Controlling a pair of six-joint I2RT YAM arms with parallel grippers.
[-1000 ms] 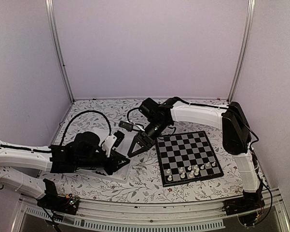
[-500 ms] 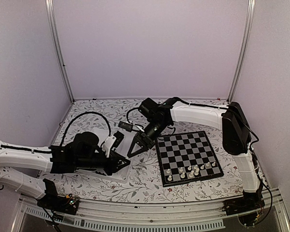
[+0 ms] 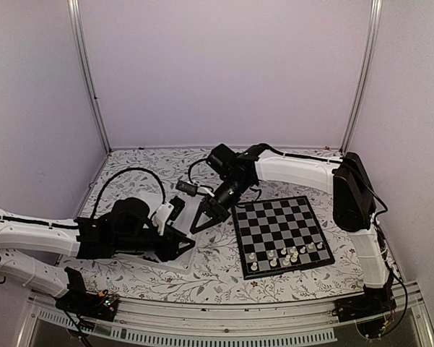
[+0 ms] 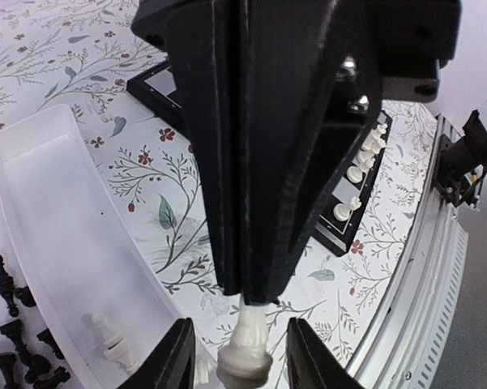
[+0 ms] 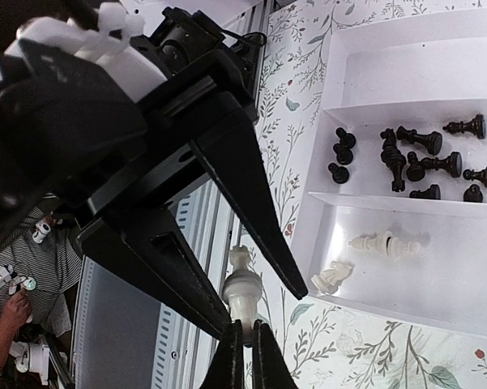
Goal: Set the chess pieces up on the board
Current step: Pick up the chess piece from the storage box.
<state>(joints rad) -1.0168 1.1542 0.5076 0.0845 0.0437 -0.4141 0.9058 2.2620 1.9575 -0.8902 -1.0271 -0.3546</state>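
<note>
A white chess piece (image 5: 243, 288) hangs in the air with my right gripper (image 5: 245, 356) shut on its narrow end. My left gripper (image 4: 239, 356) stands open, one finger (image 4: 172, 356) on either side of that piece (image 4: 245, 348), not touching it. In the top view both grippers meet nose to nose over the tray's right edge, right gripper (image 3: 199, 223) above left gripper (image 3: 185, 243); the piece is too small to see there. The board (image 3: 274, 217) lies to the right, with several white pieces (image 3: 285, 254) along its near rows.
The clear tray (image 5: 470, 49) under my left arm holds several black pieces (image 5: 413, 158) in one compartment and two white pieces (image 5: 381, 243) lying down in another. Floral tablecloth (image 3: 217, 267) separates tray and board. A metal rail (image 4: 405, 292) runs along the near edge.
My right gripper has edged slightly left, closer into my left gripper's open fingers. The left arm has barely shifted.
</note>
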